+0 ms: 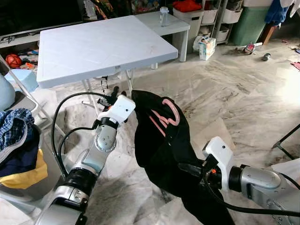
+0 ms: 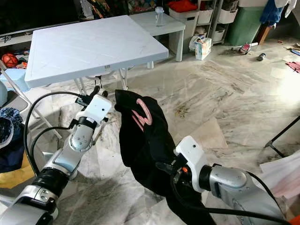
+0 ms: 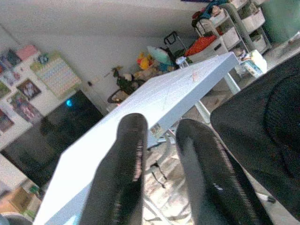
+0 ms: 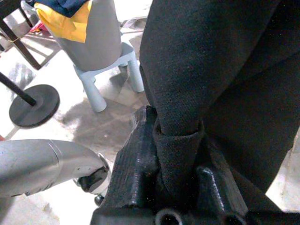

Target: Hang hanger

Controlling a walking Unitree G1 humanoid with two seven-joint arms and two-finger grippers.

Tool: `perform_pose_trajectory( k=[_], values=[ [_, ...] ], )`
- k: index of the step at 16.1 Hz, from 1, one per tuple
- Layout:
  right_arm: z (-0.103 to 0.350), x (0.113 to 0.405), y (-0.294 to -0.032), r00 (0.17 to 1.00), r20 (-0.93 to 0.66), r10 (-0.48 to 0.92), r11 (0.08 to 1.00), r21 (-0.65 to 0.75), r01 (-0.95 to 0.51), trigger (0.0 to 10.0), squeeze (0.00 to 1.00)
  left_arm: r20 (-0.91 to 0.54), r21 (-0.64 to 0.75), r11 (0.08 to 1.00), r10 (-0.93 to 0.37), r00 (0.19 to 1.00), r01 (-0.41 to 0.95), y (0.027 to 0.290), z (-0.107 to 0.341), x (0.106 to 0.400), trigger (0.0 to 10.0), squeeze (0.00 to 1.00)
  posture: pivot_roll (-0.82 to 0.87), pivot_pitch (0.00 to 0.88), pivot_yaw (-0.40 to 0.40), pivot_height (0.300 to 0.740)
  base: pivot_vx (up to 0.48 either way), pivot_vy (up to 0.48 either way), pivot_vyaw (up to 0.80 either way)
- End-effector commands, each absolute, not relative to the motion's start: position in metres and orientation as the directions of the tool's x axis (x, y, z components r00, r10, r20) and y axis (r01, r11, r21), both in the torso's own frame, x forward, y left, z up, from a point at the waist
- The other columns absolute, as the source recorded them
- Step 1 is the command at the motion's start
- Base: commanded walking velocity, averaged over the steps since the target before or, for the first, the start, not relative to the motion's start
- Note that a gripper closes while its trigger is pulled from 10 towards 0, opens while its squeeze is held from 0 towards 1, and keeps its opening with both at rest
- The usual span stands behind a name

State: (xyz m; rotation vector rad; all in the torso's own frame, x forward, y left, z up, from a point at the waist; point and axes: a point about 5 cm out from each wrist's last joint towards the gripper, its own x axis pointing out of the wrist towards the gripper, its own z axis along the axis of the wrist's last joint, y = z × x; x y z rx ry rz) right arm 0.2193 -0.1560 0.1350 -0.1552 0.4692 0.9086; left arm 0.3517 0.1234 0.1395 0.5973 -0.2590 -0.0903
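A black garment (image 1: 159, 150) hangs in front of me with a pink hanger (image 1: 168, 115) lying against its upper front. My right gripper (image 1: 187, 168) is low at the garment's right side and shut on a fold of the black fabric (image 4: 176, 136). My left gripper (image 1: 115, 92) is raised just left of the garment's top edge, pointing at the white folding table (image 1: 93, 47). Its fingers (image 3: 133, 154) stand a narrow gap apart with nothing between them, and the garment (image 3: 262, 131) lies beside them. What holds up the garment's top is hidden.
A grey basket with blue and yellow laundry (image 1: 18, 140) stands at my left on a pale blue stool (image 1: 21, 77). A low white table with a bottle (image 1: 163, 15), storage bins (image 1: 192, 16) and a small box (image 1: 206, 47) line the back. Open marble floor lies to the right.
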Motion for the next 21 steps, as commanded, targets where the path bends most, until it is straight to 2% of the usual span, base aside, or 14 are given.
perform_pose_trajectory(
  k=[1,3,4,7,10,13,16,20,21],
  values=[
    [0.148,0.221,-0.152,0.524,-0.4,0.752,0.585,0.036,-0.811,10.0,0.0,0.227,0.526,0.85,-0.171,0.959,0.027,0.122,0.145,0.353,10.0,1.0,-0.14,0.007,0.021,0.74,0.0,0.0,0.0],
    [0.148,0.222,-0.153,0.529,-0.4,0.749,0.586,0.026,-0.81,10.0,0.0,0.242,0.49,0.871,-0.184,0.953,0.044,0.118,0.146,0.35,10.0,1.0,-0.14,0.006,0.022,0.74,0.0,0.0,0.0],
    [0.147,0.232,-0.156,0.584,-0.386,0.714,0.631,-0.005,-0.776,10.0,0.0,0.262,0.381,0.919,-0.21,0.942,0.098,0.112,0.147,0.341,10.0,1.0,-0.14,0.008,0.021,0.74,0.0,0.0,0.0],
    [0.148,0.244,-0.158,0.641,-0.363,0.677,0.677,-0.036,-0.735,10.0,0.0,0.271,0.311,0.931,-0.281,0.921,0.192,0.099,0.143,0.327,10.0,1.0,-0.12,0.009,0.019,0.74,0.0,0.0,0.0],
    [0.154,0.253,-0.155,0.667,-0.328,0.669,0.696,-0.036,-0.717,10.0,0.0,0.242,0.314,0.919,-0.32,0.916,0.238,0.092,0.131,0.314,10.0,1.0,-0.12,0.008,0.017,0.74,0.0,0.0,0.0],
    [0.176,0.255,-0.15,0.668,-0.245,0.703,0.692,0.021,-0.721,10.0,0.0,0.214,0.355,0.915,-0.278,0.937,0.191,0.101,0.126,0.318,10.0,1.0,-0.12,0.002,0.011,0.74,0.0,0.0,0.0],
    [0.191,0.251,-0.147,0.65,-0.21,0.731,0.67,0.039,-0.741,10.0,0.0,0.208,0.37,0.915,-0.251,0.945,0.161,0.103,0.127,0.323,10.0,1.0,-0.13,0.0,0.013,0.74,0.0,0.0,0.0],
    [0.196,0.234,-0.147,0.578,-0.236,0.782,0.604,0.057,-0.795,10.0,0.0,0.239,0.406,0.909,-0.201,0.95,0.091,0.105,0.136,0.334,10.0,1.0,-0.15,0.001,0.014,0.74,0.0,0.0,0.0],
    [0.199,0.226,-0.145,0.528,-0.233,0.817,0.557,0.08,-0.827,10.0,0.0,0.231,0.406,0.911,-0.176,0.957,0.07,0.108,0.135,0.336,10.0,1.0,-0.15,0.003,0.013,0.74,0.0,0.0,0.0]
  ],
)
